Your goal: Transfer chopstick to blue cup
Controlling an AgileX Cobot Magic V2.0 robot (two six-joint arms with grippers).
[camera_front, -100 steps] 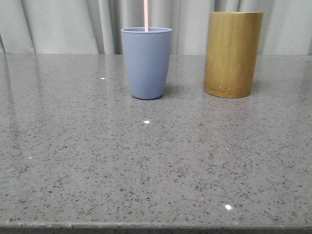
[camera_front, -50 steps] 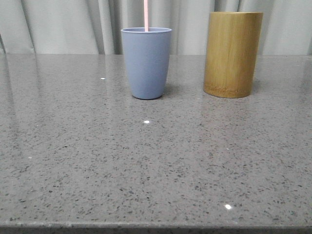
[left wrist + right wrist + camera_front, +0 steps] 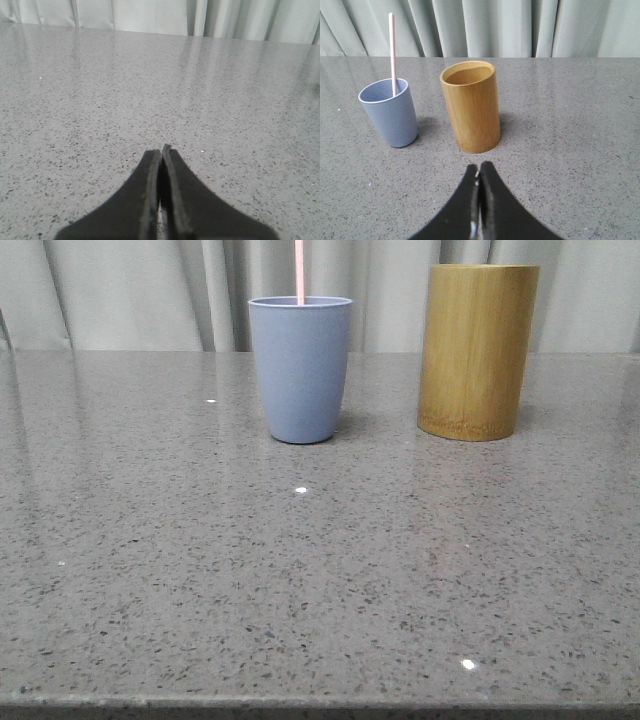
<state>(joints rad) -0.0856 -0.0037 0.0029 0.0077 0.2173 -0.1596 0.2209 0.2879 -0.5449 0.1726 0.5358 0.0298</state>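
The blue cup point(image 3: 300, 370) stands upright on the grey speckled table, left of the tan bamboo cylinder point(image 3: 477, 350). A pale pink chopstick point(image 3: 299, 270) stands in the cup and rises above its rim. In the right wrist view the cup point(image 3: 390, 112) holds the chopstick point(image 3: 392, 52) beside the bamboo cylinder point(image 3: 470, 106), whose inside looks empty. My right gripper point(image 3: 479, 167) is shut and empty, a short way in front of the cylinder. My left gripper point(image 3: 161, 150) is shut and empty over bare table. Neither gripper shows in the front view.
The table point(image 3: 320, 570) stretches from the cups to its front edge. Pale curtains point(image 3: 120, 290) hang behind the table's far edge.
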